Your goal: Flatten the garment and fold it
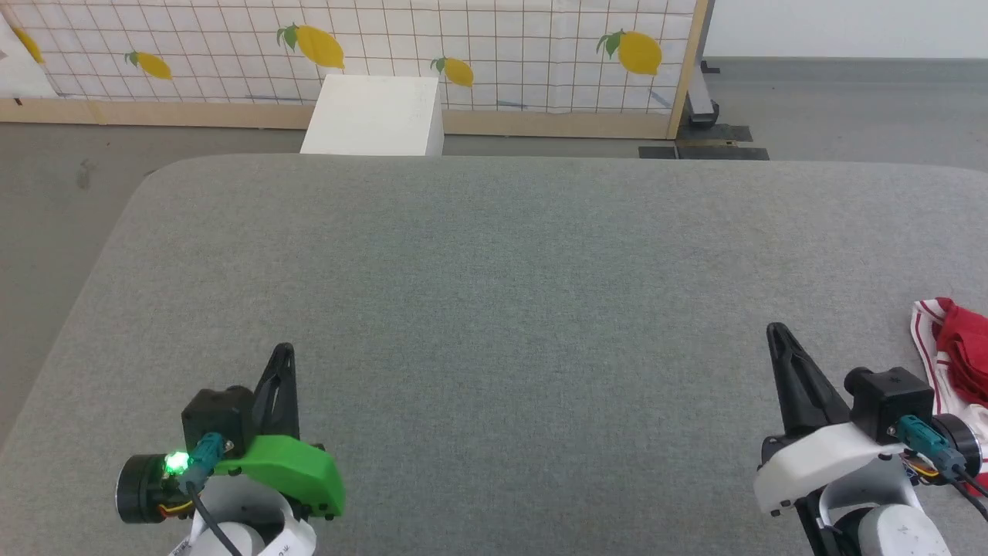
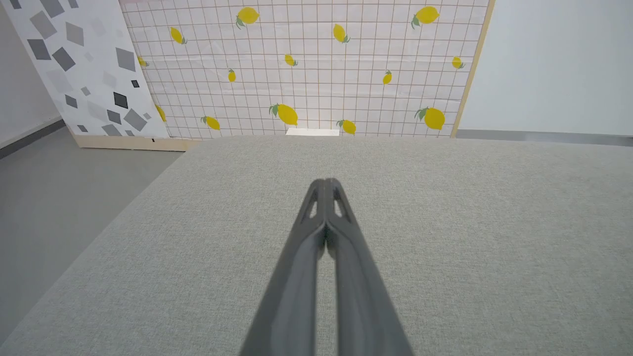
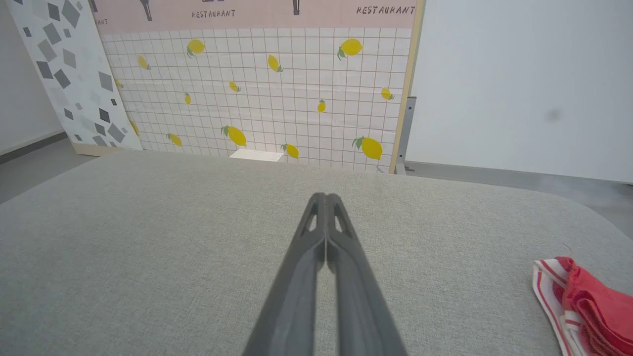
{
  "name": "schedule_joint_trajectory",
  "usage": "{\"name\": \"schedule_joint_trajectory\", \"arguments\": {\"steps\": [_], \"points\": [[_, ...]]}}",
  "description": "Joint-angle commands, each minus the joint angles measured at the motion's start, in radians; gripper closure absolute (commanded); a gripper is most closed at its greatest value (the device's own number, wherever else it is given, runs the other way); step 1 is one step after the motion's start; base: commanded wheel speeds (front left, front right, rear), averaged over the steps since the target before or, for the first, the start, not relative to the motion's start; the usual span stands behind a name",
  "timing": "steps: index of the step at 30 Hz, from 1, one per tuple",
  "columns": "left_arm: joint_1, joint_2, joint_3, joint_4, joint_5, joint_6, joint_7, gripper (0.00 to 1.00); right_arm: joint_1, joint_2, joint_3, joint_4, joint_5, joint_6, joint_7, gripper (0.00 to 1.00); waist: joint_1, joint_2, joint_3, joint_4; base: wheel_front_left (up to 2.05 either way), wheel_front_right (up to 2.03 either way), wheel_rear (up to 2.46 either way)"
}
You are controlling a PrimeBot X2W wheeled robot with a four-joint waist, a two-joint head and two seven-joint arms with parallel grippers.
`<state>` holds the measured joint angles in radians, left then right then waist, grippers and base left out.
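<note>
Grey cloth-covered counter (image 1: 494, 255) with rounded far corners, spread wide across the head view.

Garment (image 1: 961, 351) bunched in a bright red heap at the counter's right edge, on the near side, cut off by the picture's border. White panel with red stripes curling along the side of the heap that faces the counter's middle, lying flat on the cloth. Same garment (image 3: 591, 304) low at the right of the right wrist view, red folds piled over the striped white trim. Lettering along the top of that view reads RESTAURANT.

Left pincer (image 1: 284, 354) over the counter's near left part, fingers pressed together tip to tip, nothing between them. Seen along its own length in the left wrist view, left pincer (image 2: 325, 184) closed to a single point over bare grey cloth. Green cover (image 1: 293, 467) on its wrist, a small green light (image 1: 176, 462) glowing beside it.

Right pincer (image 1: 775, 332) over the counter's near right part, likewise closed to a point and holding nothing; same in its own wrist view, right pincer (image 3: 325, 198) with both dark fingers meeting at the tips. Near the garment but apart from it, the heap lying farther toward the counter's right edge. Both pincers hang well above the cloth.

Beyond the counter's far edge: a white box (image 1: 374, 116) on the grey floor (image 1: 69, 177), and behind it a lemon-print panel (image 1: 502, 46) in a wooden frame. Off the counter's far left corner, a white panel with grey diamonds (image 2: 74, 64).
</note>
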<state>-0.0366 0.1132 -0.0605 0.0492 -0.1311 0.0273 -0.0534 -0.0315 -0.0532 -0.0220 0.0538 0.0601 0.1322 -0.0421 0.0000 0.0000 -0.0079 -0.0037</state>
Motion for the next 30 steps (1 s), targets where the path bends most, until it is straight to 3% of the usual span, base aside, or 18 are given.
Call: {"name": "schedule_joint_trajectory", "arguments": {"steps": [1, 30], "points": [[0.018, -0.011, 0.008, -0.008, 0.024, -0.005, 0.006, 1.00, 0.016, 0.002, 0.003, -0.011, -0.014, -0.001, 0.006, 1.00, 0.0000, 0.0000, 0.000, 0.000, 0.00, 0.00, 0.00], [0.037, -0.063, 0.060, -0.049, 0.131, -0.027, 0.053, 1.00, 0.031, 0.003, 0.022, -0.054, -0.060, -0.002, 0.042, 1.00, 0.0000, 0.0000, 0.008, 0.004, 0.00, 0.00, 0.00]]}}
